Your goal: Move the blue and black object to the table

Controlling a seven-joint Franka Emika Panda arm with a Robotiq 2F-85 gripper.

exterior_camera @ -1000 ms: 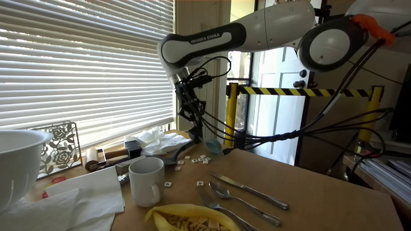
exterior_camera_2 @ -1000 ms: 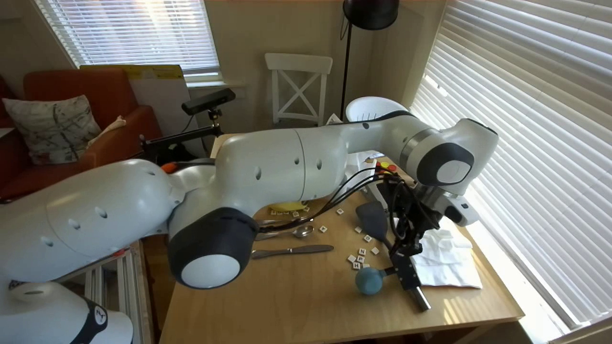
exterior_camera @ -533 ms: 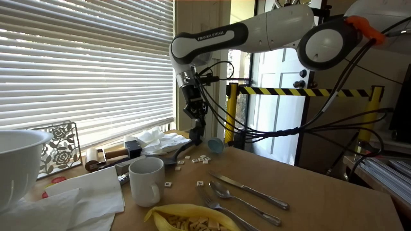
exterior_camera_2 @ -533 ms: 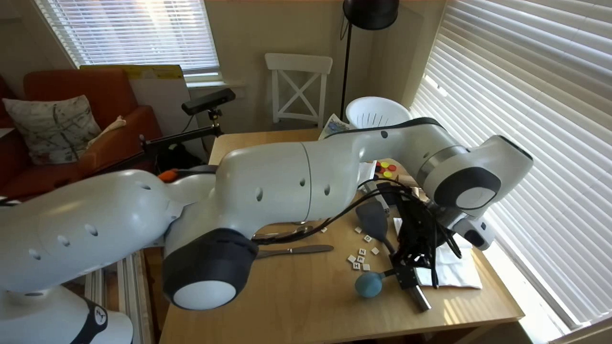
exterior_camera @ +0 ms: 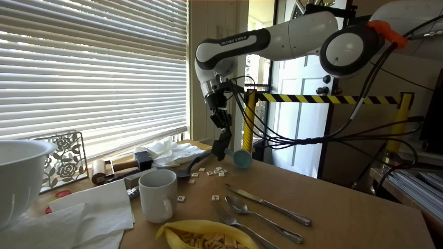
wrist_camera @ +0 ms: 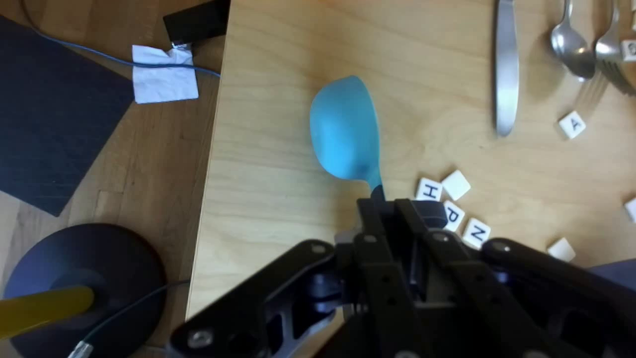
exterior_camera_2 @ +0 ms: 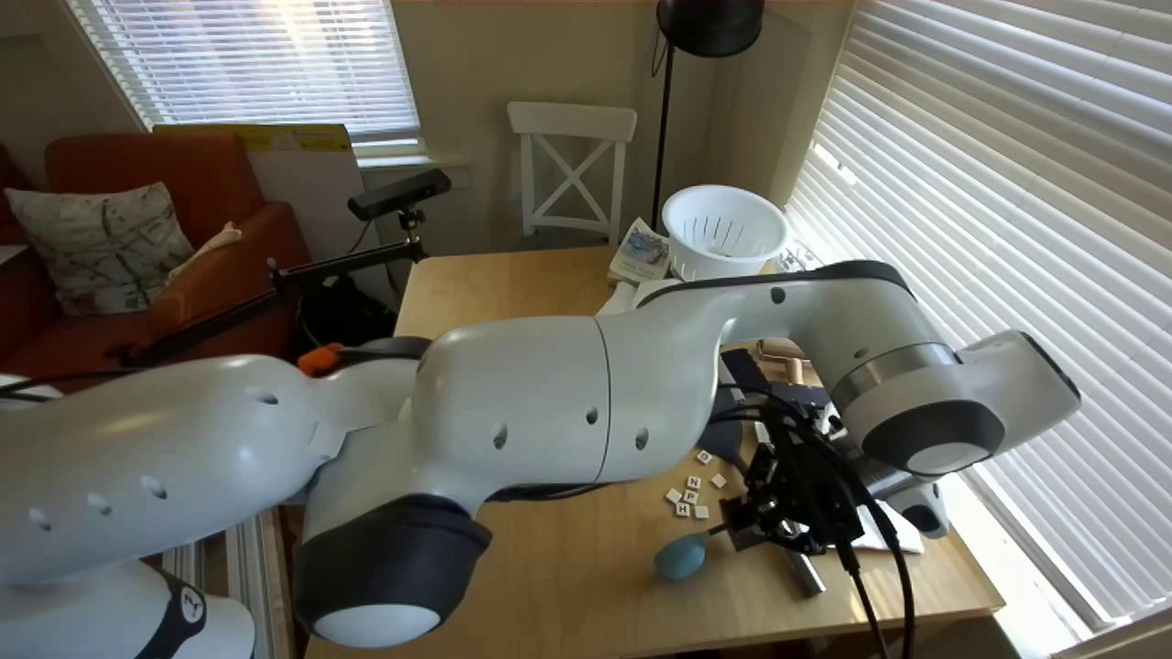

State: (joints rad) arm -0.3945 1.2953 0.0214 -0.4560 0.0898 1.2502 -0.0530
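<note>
In the wrist view you have your gripper closed down, its two fingers nearly together with the dark handle of the blue and black object gripped between them. Its rounded light-blue head reaches out past your fingertips, over the table; you cannot tell whether the head touches it. Near it on the table lie white letter tiles, where you can read H, P and N. Farther off you see the knife, the spoon and the fork. In an exterior view the white mug stands upright, well apart from your gripper, near a yellow banana-shaped dish with wooden pieces in it. White blinds hang beside the table in both exterior views. Beyond the table, in an exterior view, you see a white chair and an orange armchair.
</note>
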